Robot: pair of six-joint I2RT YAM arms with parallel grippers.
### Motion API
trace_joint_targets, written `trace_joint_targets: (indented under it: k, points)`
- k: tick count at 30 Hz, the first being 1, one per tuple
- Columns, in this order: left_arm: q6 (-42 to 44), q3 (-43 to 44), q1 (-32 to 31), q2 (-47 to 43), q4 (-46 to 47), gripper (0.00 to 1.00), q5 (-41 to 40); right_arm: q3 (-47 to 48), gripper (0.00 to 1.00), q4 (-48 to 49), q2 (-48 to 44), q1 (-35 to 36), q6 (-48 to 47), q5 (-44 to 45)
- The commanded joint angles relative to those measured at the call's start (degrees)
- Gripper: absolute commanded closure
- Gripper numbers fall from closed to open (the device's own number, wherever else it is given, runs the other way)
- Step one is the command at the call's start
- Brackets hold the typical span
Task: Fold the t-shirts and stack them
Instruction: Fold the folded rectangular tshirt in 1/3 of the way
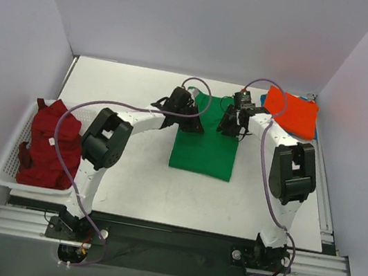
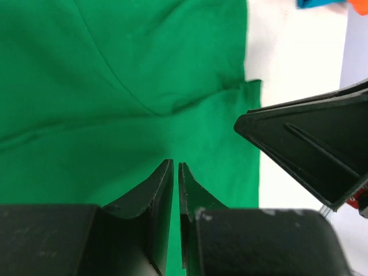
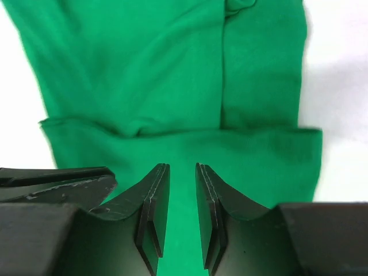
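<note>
The bright green t-shirt (image 1: 204, 152) lies flat mid-table, folded into a long strip. Both grippers hover over its middle. My left gripper (image 1: 190, 121) has its jaws nearly together with nothing between them; in the left wrist view (image 2: 176, 164) green cloth (image 2: 115, 86) lies below it. My right gripper (image 1: 233, 125) is slightly open and empty, over the shirt's folded edge (image 3: 182, 165). An orange-red t-shirt (image 1: 292, 112) lies folded at the back right on a blue one (image 1: 313, 128). Dark red t-shirts (image 1: 50, 145) are piled at the left.
The white slatted basket (image 1: 10, 152) holding the dark red pile sits at the table's left edge. The right gripper's finger (image 2: 310, 144) shows close beside the left one. White walls enclose the back and sides.
</note>
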Motion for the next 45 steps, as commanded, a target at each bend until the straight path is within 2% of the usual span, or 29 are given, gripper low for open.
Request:
trace_joint_targets:
  k: [1, 5, 7, 15, 24, 28, 35, 45]
  points:
    - [-1.8, 4.1, 0.5, 3.9, 5.6, 0.81, 2.3, 3.8, 0.74, -1.6, 4.1, 0.0, -1.1, 1.1]
    - [-3.0, 6.6, 0.5, 8.7, 3.1, 0.82, -0.8, 6.0, 0.74, -2.5, 7.7, 0.0, -1.0, 1.4]
    - [-4.1, 5.9, 0.0, 8.6, 0.4, 0.82, -6.0, 6.8, 0.74, -4.2, 9.3, 0.6, -1.0, 2.8]
    - [-8.5, -8.5, -1.7, 1.2, 2.1, 0.84, -14.9, 2.9, 0.74, -6.5, 9.5, 1.9, -1.2, 6.8]
    - [-9.0, -21.3, -4.9, -7.3, 5.2, 0.86, -16.1, -6.1, 0.74, -5.2, 3.4, 6.4, -0.9, 9.8]
    - [-9.7, -31.8, -6.7, -13.3, 8.5, 0.86, -17.2, -13.1, 0.74, -3.6, -1.6, 8.6, 1.1, 9.6]
    - [-10.8, -44.2, -9.0, -24.9, 10.9, 0.86, -19.8, -22.8, 0.74, -1.6, -10.3, 14.9, 5.7, 11.2]
    - [-8.6, -43.2, -9.6, -30.6, 7.3, 0.85, -19.6, -22.0, 0.73, -0.7, -20.1, 18.8, 5.7, 13.2]
